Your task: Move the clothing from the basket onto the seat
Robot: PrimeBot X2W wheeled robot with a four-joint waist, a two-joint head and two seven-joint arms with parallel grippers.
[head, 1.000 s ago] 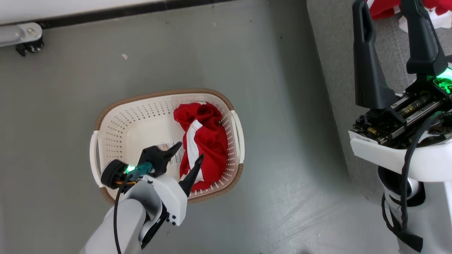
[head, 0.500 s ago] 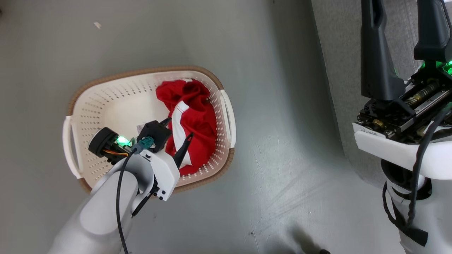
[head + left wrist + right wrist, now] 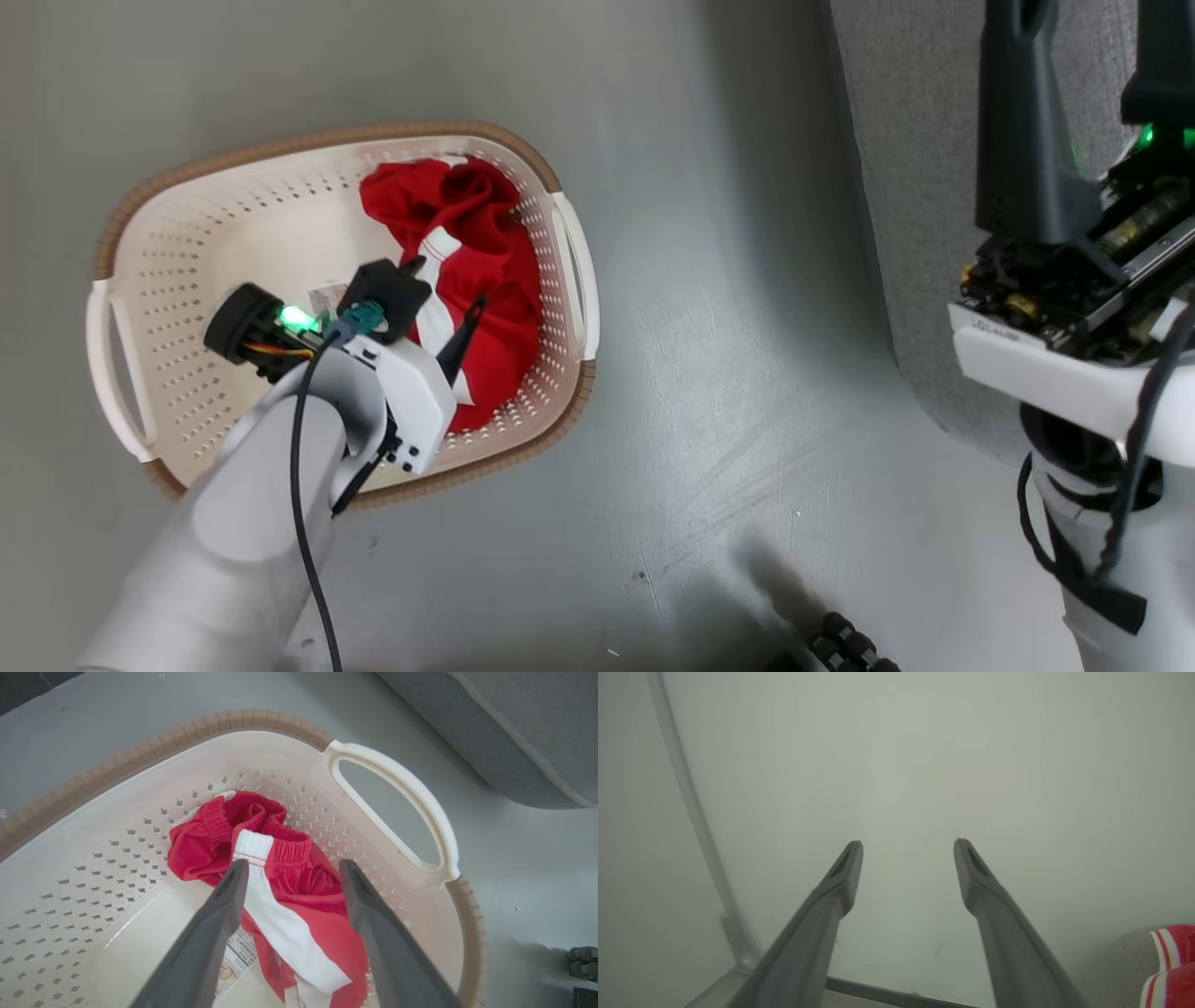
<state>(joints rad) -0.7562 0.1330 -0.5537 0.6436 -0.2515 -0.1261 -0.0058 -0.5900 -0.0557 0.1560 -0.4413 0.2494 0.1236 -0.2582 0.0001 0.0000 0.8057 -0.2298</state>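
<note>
The basket (image 3: 308, 142) stood on the bare grey floor (image 3: 700, 327), with open floor all round its brown rim. The seat (image 3: 896, 187), a grey woven sofa, ran along at about two o'clock from it, its rounded edge well apart from the basket's three o'clock handle.

Inside the basket, the red shorts (image 3: 485, 243) with the broad white stripe lay crumpled against the perforated wall on the three o'clock side. The nine o'clock half of the bottom was bare cream plastic.

The left end effector (image 3: 446, 285) hung inside the rim with its fingers spread wide and released. One tip was over the white stripe and the other over red cloth. I could not tell whether they touched it.

The right end effector (image 3: 908, 845) stood well clear over the sofa, likewise released and holding nothing, pointing at a pale plain wall (image 3: 924, 765) with a dark skirting strip (image 3: 887, 994) at six o'clock. Beside it, at about four o'clock, a second red garment (image 3: 1169, 952) with white-striped trim lay on the sofa.

A sticker label (image 3: 238, 956) sat on the basket's bottom, partly under the shorts. Its print was too small to read surely.
</note>
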